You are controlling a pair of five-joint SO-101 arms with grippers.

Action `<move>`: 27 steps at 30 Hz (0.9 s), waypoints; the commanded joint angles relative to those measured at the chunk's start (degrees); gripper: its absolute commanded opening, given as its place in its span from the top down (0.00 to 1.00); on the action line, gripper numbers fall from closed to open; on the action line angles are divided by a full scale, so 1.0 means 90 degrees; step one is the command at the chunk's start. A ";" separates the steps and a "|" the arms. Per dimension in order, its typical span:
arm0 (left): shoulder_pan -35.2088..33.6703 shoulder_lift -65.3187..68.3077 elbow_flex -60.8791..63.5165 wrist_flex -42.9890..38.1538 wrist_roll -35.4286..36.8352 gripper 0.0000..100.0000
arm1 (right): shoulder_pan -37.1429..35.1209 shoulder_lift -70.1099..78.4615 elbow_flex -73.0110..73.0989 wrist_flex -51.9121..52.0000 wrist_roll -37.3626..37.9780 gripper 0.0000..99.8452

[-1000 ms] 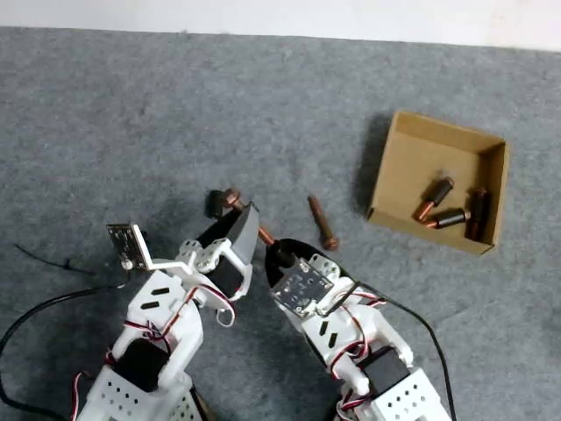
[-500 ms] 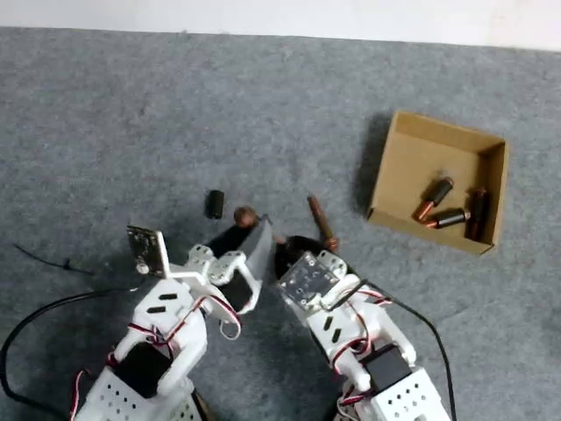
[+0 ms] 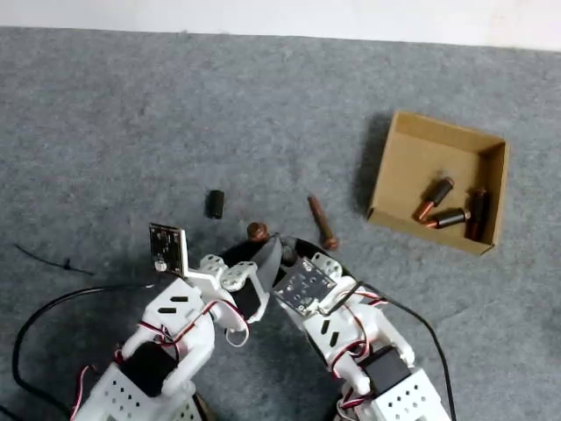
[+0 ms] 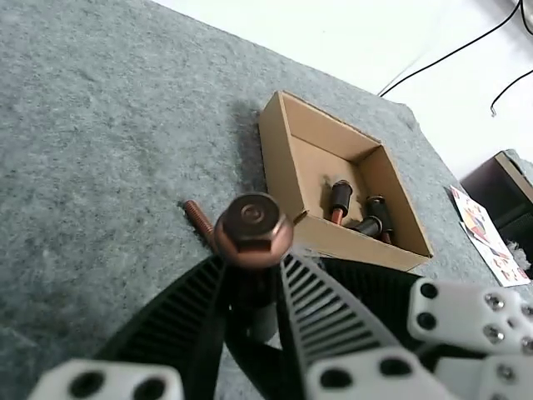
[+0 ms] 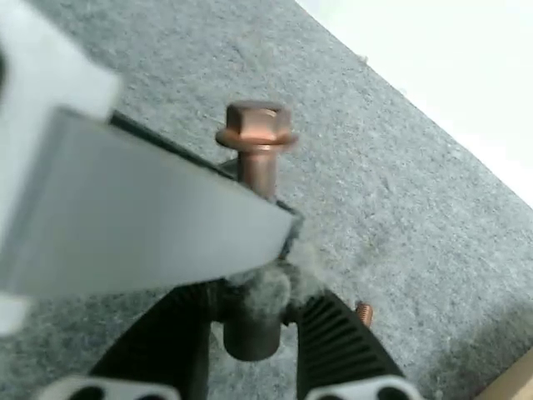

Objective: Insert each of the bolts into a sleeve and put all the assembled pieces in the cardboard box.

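My left gripper (image 3: 261, 242) is shut on a copper bolt (image 3: 257, 232), whose hex head (image 4: 252, 230) points up between the black fingers. My right gripper (image 3: 285, 257) sits right beside it, shut on a dark sleeve (image 5: 250, 330). In the right wrist view the bolt (image 5: 256, 137) stands directly above the sleeve, its shank partly hidden by the left gripper's finger (image 5: 150, 221). A loose bolt (image 3: 322, 222) and a loose black sleeve (image 3: 215, 203) lie on the grey carpet. The cardboard box (image 3: 412, 167) at the right holds three assembled pieces (image 3: 435, 197).
Both arms crowd the near middle of the carpet. A thin black cable (image 3: 44, 261) lies at the left. The box (image 4: 287, 154) stands a short way beyond the loose bolt (image 4: 198, 218). Open carpet stretches across the far left.
The left arm has carried the bolt to the right, away from the loose black sleeve and up against the right gripper. The right arm has barely shifted.
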 commanded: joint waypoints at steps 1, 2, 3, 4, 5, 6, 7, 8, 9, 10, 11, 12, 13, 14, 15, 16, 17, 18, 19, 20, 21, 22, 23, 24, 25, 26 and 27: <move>0.0132 -0.0112 0.0063 0.0039 -0.0068 0.99 | 0.0161 -0.0024 0.0835 -0.0259 0.0029 0.99; 0.0112 -0.0112 0.0063 0.0039 -0.0068 0.99 | 0.0161 -0.0024 0.0835 -0.0259 0.0029 0.99; 0.0103 -0.0112 0.0063 0.0039 -0.0059 0.97 | 0.0161 -0.0024 0.0835 -0.0259 0.0029 0.99; 0.0103 -0.0112 0.0083 0.0039 -0.0049 0.93 | 0.0161 -0.0024 0.0835 -0.0259 0.0029 0.99; 0.0103 -0.0103 0.0083 0.0078 -0.0039 0.88 | 0.0161 -0.0024 0.0835 -0.0259 0.0029 0.99; 0.0112 -0.0103 0.0083 0.0205 -0.0039 0.82 | 0.0161 -0.0024 0.0835 -0.0259 0.0029 0.99; 0.0151 -0.0103 0.0083 0.0352 -0.0039 0.76 | 0.0161 -0.0024 0.0835 -0.0259 0.0029 0.99; 0.0161 -0.0103 0.0083 0.0508 -0.0029 0.70 | 0.0161 -0.0024 0.0835 -0.0259 0.0029 0.99; 0.0161 -0.0103 0.0083 0.0615 -0.0029 0.64 | 0.0161 -0.0024 0.0835 -0.0259 0.0029 0.99; 0.0161 -0.0103 0.0083 0.0664 -0.0029 0.60 | 0.0161 -0.0024 0.0835 -0.0259 0.0029 0.99; 0.0112 -0.0103 0.0083 0.0674 -0.0020 0.56 | 0.0190 -0.0024 0.0835 -0.0259 0.0029 0.99; 0.0103 -0.0103 0.0083 0.0664 0.0029 0.55 | 0.0210 -0.0034 0.0835 -0.0259 0.0029 0.99; 0.0073 -0.0103 0.0063 0.0654 0.0166 0.54 | 0.0259 -0.0054 0.0835 -0.0259 0.0020 0.99; -0.0034 -0.0112 0.0054 0.0645 0.0322 0.54 | 0.0288 -0.0063 0.0835 -0.0259 0.0020 0.99; -0.0200 -0.0112 0.0044 0.0645 0.0479 0.54 | 0.0337 -0.0083 0.0835 -0.0259 0.0020 0.99; -0.0425 -0.0112 -0.0044 0.0596 0.0635 0.54 | 0.0376 -0.0083 0.0825 -0.0259 0.0020 0.99; -0.0698 -0.0112 -0.0132 0.0479 0.0869 0.54 | 0.0425 -0.0093 0.0825 -0.0269 0.0020 0.99; -0.1031 -0.0112 -0.0210 0.0332 0.1182 0.54 | 0.0474 -0.0093 0.0825 -0.0269 0.0020 0.99; -0.1372 -0.0112 -0.0259 0.0176 0.1455 0.55 | 0.0523 -0.0093 0.0825 -0.0269 0.0010 0.99; -0.1724 -0.0112 -0.0278 0.0010 0.1700 0.55 | 0.0581 -0.0093 0.0825 -0.0269 0.0000 0.99; -0.2037 -0.0112 -0.0278 -0.0176 0.1875 0.56 | 0.0640 -0.0093 0.0825 -0.0269 0.0000 0.99; -0.2300 -0.0112 -0.0249 -0.0352 0.2012 0.58 | 0.0708 -0.0093 0.0825 -0.0269 0.0000 0.99; -0.2505 -0.0112 -0.0220 -0.0488 0.2100 0.60 | 0.0796 -0.0093 0.0825 -0.0288 -0.0010 0.99; -0.2652 -0.0103 -0.0220 -0.0557 0.2178 0.63 | 0.0884 -0.0093 0.0825 -0.0415 -0.0010 0.99; -0.2740 -0.0103 -0.0220 -0.0576 0.2208 0.65 | 0.1001 -0.0083 0.0835 -0.0542 -0.0020 0.99; -0.2799 -0.0103 -0.0210 -0.0586 0.2208 0.68 | 0.1158 -0.0083 0.0835 -0.0611 -0.0029 0.99; -0.2799 -0.0103 -0.0210 -0.0586 0.2198 0.71 | 0.1324 -0.0093 0.0835 -0.0679 -0.0068 0.99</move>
